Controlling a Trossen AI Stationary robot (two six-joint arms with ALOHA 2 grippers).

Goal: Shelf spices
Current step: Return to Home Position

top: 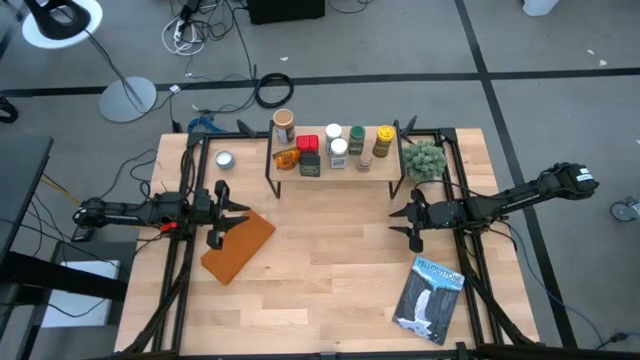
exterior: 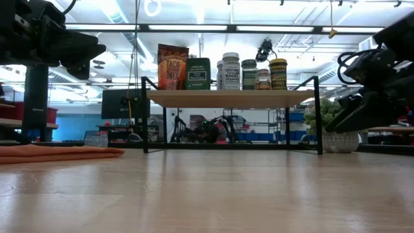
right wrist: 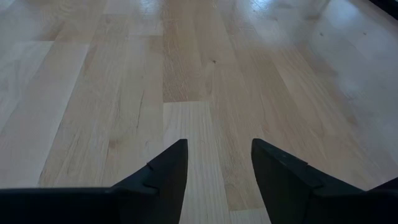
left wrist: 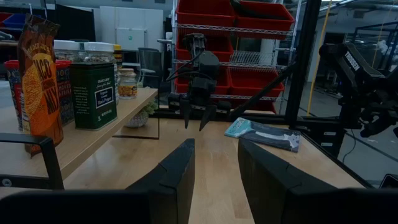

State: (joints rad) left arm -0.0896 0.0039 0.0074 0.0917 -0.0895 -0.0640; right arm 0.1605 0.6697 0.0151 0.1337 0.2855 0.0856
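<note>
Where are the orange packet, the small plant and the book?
orange packet (exterior: 173,66): low view, front face.
small plant (top: 424,159): high view, leafy top.
book (top: 430,297): high view, cover.

Brown slab (top: 238,247), silver tin (top: 224,159), plant (top: 424,159), booklet (top: 430,298)

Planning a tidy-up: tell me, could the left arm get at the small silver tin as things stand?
Probably yes: the silver tin sits alone on bare table beside the shelf, and the left gripper, jaws empty and apart, has nothing between.
</note>
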